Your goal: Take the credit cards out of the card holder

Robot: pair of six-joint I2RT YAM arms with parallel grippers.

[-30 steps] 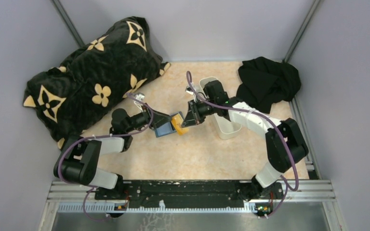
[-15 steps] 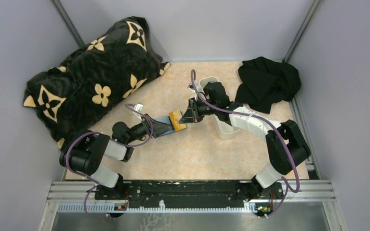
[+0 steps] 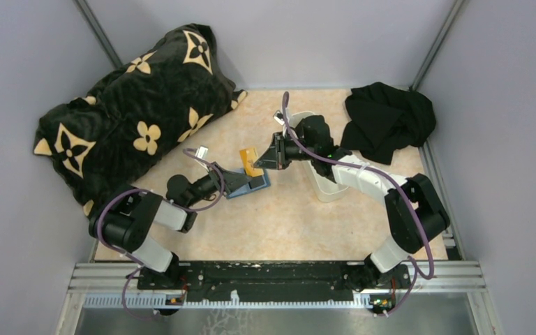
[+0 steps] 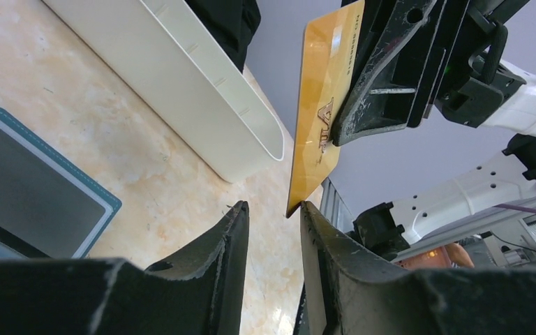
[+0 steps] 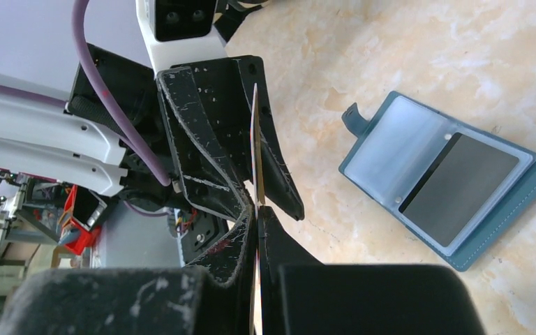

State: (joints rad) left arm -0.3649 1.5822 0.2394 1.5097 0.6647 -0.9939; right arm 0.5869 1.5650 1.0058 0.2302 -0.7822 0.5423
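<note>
My right gripper (image 3: 262,159) is shut on a tan-gold credit card (image 3: 250,160), held upright above the table. In the left wrist view the gold card (image 4: 321,105) hangs with its lower corner at the mouth of my left gripper (image 4: 273,206), which is open with nothing clamped. The right wrist view shows the card edge-on (image 5: 255,139) between my right gripper's fingers. The teal-blue card holder (image 3: 257,186) lies open and flat on the table beside the left fingers. A dark grey card (image 5: 460,183) sits in the card holder (image 5: 363,125).
A long white tray (image 3: 323,178) stands just right of the right gripper, also seen as the white tray (image 4: 181,84). A black cloth (image 3: 389,120) lies at the back right. A large black patterned cushion (image 3: 139,112) fills the back left.
The right gripper lifted the gold card up and back. The holder still lies flat on the table. The left jaws narrowed.
</note>
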